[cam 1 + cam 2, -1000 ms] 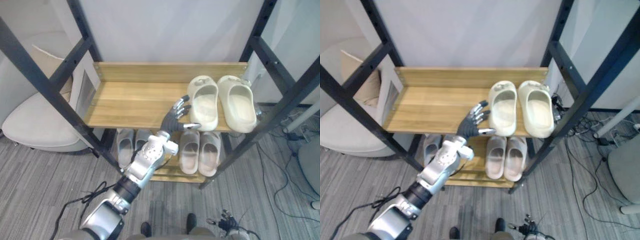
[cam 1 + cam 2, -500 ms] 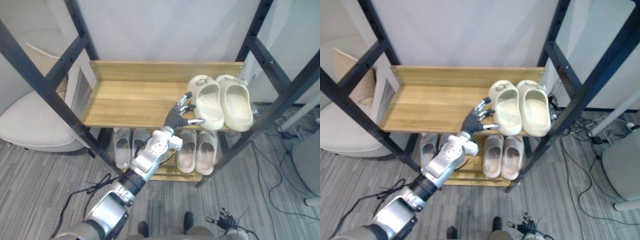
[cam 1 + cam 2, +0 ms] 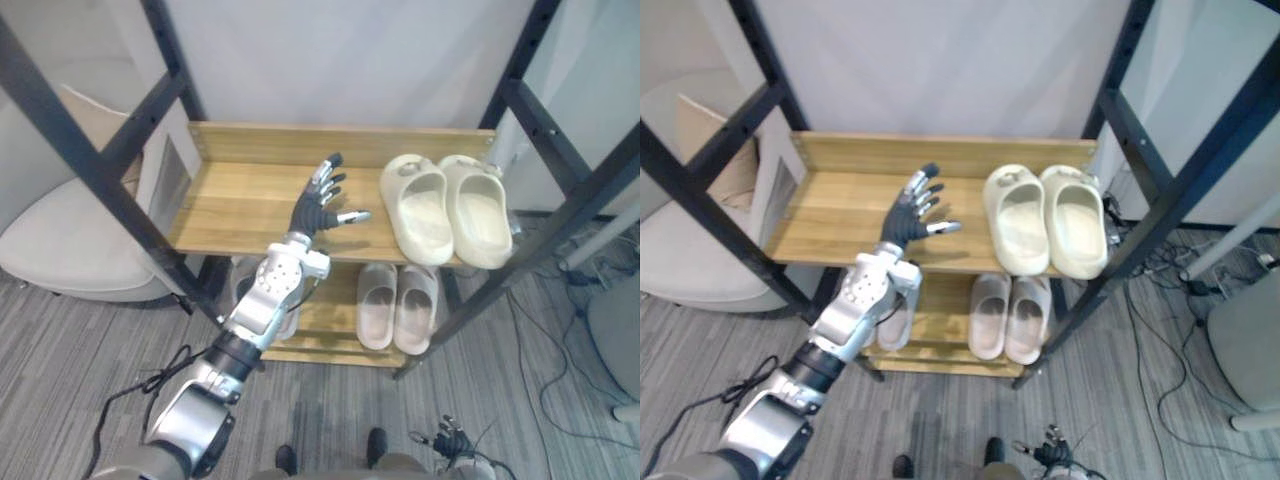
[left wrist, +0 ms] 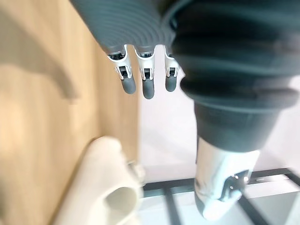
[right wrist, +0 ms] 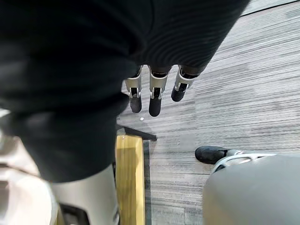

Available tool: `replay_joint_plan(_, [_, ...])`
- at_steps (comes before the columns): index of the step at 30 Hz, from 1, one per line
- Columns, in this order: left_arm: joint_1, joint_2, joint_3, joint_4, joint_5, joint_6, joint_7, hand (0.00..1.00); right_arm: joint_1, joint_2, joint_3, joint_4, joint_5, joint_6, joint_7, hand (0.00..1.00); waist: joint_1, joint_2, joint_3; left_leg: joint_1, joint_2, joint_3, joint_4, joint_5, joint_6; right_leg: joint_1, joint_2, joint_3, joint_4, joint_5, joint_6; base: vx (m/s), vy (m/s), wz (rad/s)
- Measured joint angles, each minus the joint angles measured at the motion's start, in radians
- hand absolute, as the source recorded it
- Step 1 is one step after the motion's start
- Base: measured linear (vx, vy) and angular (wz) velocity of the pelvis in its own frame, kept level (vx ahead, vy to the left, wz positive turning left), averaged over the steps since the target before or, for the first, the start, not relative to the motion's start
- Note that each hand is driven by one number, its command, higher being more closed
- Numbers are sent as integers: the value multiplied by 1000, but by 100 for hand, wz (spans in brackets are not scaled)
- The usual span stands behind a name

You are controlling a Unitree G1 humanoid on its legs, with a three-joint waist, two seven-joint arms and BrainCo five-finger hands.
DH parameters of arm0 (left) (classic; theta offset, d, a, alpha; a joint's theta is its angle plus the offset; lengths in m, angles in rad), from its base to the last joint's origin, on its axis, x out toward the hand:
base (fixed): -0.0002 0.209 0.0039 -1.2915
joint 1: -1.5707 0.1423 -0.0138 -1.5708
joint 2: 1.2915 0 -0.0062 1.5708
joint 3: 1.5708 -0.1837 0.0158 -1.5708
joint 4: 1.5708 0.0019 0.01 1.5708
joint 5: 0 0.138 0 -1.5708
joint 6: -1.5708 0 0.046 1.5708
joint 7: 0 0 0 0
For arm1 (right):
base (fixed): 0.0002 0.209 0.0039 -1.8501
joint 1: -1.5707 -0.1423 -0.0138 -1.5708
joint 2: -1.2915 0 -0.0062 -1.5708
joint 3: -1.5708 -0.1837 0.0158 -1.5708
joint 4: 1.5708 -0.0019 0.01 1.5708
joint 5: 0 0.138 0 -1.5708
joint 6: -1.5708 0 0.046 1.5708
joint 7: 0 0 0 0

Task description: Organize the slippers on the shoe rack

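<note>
Cream slippers point(image 3: 420, 210), two, sit paired on the wooden shelf point(image 3: 240, 200), thumb-side of the left hand point(image 3: 318, 212), whose released fingers are spread. Beneath them are two pale slippers point(image 3: 377, 300). The right hand point(image 5: 151, 93) hangs with its fingers relaxed.

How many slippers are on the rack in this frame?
6: two cream slippers on the upper shelf's right, two beige slippers on the lower shelf beneath, two grey slippers to their left; the left arm partly hides them.
</note>
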Motion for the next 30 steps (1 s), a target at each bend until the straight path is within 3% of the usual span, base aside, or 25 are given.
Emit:
replay_joint_plan(7, [163, -4, -65, -269, -68, -36, -75, 0, -16, -25, 34, 54, -1, -1, 18, 0, 30, 3, -38, -20, -5, -49, 7, 4, 1, 2, -2, -19, 1, -8, 1, 6, -7, 15])
replay_joint_plan(15, [450, 23, -113, -333, -118, -34, -196, 0, -23, -29, 41, 90, -16, -2, 23, 0, 50, 9, -58, 18, -4, -108, 6, 0, -5, 68, -2, -86, 32, -62, 2, 6, -11, 26])
replay_joint_plan(21, [637, 24, -94, -154, -95, -9, -258, 0, -34, -29, 44, 117, -40, -4, 32, 0, 61, 5, -61, 34, 4, -119, 6, 1, -10, 78, 4, -102, 52, -80, -3, -3, -10, 7])
replay_joint_plan(30, [707, -22, 104, 287, 123, 14, -259, 0, -34, -22, 70, 128, -54, -4, 37, 0, 63, -25, -72, 50, 13, -99, 6, -7, -18, 84, 15, -75, 48, -92, 0, -6, -2, -9])
